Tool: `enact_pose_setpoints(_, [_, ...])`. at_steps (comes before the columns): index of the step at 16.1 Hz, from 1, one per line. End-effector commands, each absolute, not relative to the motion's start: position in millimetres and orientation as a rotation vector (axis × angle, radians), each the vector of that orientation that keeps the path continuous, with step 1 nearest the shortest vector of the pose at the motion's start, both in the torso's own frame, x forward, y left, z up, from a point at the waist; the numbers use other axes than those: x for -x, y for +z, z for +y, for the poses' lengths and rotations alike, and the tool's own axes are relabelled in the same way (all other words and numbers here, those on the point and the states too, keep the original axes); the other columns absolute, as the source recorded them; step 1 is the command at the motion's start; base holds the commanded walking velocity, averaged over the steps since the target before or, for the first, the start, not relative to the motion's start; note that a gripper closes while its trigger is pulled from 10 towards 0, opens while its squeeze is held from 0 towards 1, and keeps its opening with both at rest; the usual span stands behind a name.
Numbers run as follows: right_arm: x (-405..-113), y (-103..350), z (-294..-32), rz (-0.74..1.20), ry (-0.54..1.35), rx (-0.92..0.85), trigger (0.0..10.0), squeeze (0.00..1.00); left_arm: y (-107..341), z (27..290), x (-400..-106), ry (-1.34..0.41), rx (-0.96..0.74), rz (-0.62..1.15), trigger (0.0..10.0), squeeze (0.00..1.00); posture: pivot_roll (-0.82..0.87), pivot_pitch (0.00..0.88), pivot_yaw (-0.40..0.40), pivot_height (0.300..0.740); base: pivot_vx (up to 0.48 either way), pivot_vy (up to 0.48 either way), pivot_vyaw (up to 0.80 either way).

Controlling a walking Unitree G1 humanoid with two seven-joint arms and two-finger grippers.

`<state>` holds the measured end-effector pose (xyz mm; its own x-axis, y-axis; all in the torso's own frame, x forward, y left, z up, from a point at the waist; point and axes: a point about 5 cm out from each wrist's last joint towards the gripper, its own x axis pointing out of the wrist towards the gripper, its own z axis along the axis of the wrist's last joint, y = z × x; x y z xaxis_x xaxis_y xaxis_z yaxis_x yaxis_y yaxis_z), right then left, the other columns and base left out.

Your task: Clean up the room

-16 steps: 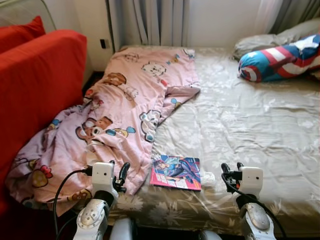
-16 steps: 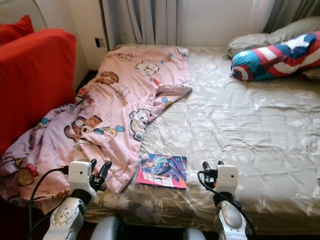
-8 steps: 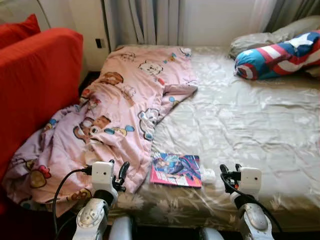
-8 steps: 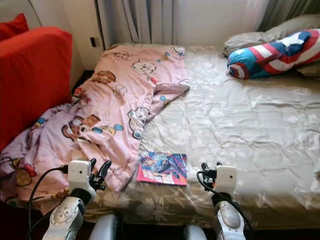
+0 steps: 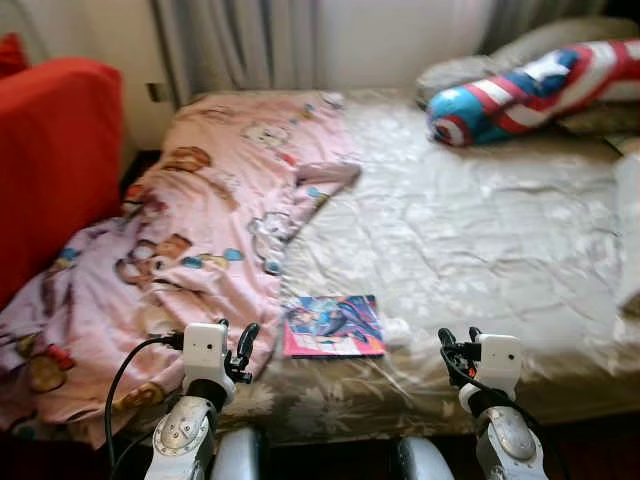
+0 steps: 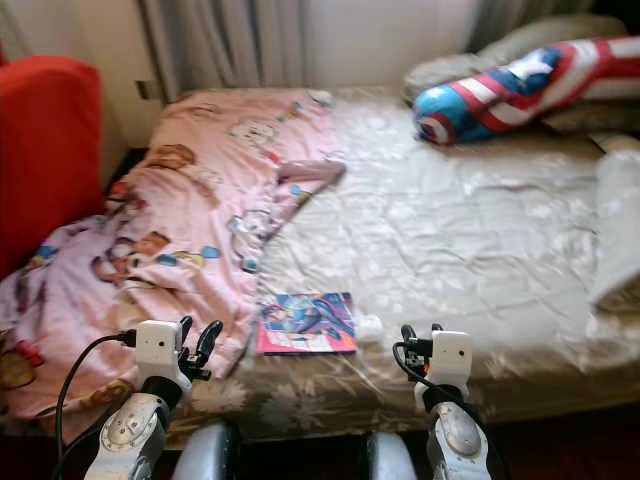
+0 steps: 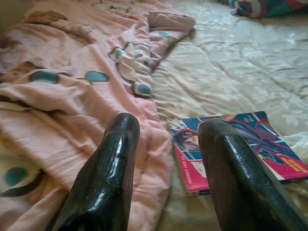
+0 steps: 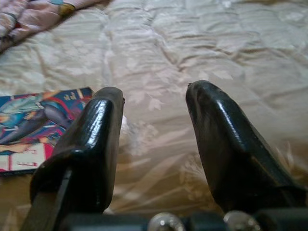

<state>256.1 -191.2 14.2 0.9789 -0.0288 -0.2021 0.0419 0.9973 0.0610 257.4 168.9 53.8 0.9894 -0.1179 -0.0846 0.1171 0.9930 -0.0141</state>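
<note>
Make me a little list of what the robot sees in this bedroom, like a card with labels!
place: bed with a beige floral sheet
blanket: pink cartoon blanket, crumpled over the bed's left side
book: colourful comic book lying flat near the front edge, beside the blanket
pillow: red, white and blue bolster pillow at the far right
sofa: red sofa left of the bed
left end effector: open, holding nothing
right end effector: open, holding nothing

Bright daylight, seemingly motion-blurred
</note>
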Motion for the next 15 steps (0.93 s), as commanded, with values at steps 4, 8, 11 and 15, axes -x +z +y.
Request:
enact_pose_setpoints(4, [-257.5, 14.2, -187.8, 0.206, -0.004, -0.057, 10.0, 0.0, 56.7, 167.6, -260.9, -0.125, 0.007, 0.082, 10.0, 0.0, -0.04, 0.046, -0.011, 0.605, 0.0, 0.0, 0.0])
enact_pose_setpoints(8, [-258.1, 15.0, -184.7, 0.196, 0.02, -0.068, 10.0, 0.0, 56.8, 166.0, -261.1, -0.13, 0.008, 0.079, 10.0, 0.0, -0.04, 0.034, -0.008, 0.605, 0.0, 0.0, 0.4])
enact_pose_setpoints(11, [-258.6, 15.1, -183.5, 0.194, 0.022, -0.077, 10.0, 0.0, 57.6, 165.2, -261.9, -0.136, 0.007, 0.076, 10.0, 0.0, -0.05, 0.024, -0.004, 0.605, 0.0, 0.0, 0.0])
enact_pose_setpoints(15, [-260.2, 15.4, -185.6, 0.194, 0.01, -0.081, 10.0, 0.0, 58.3, 164.5, -263.0, -0.144, 0.005, 0.075, 10.0, 0.0, -0.04, 0.032, -0.002, 0.605, 0.0, 0.0, 0.0])
